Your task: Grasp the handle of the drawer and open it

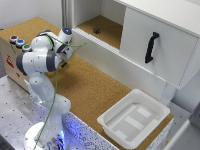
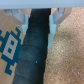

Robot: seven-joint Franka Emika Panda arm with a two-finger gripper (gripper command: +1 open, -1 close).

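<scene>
Cork worktop [image 1: 95, 90], white tray [image 1: 134, 118] at edge; drawer [image 1: 157, 42] shut.

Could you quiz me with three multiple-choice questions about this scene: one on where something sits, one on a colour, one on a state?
1. Where is the tray?
A. On the cork counter's end at the exterior view's right
B. Inside the open shelf
C. On top of the cabinet

2. What colour is the handle?
A. White
B. Black
C. Green

3. What state is the drawer in?
A. Its handle is held by the fingers
B. It has no handle
C. Untouched, with the arm far from it

Answers: 1 A, the tray rests on the cork near that end. 2 B, the bar is dark against the white panel. 3 C, the arm stands at the exterior view's left, well apart from the handle.
</scene>
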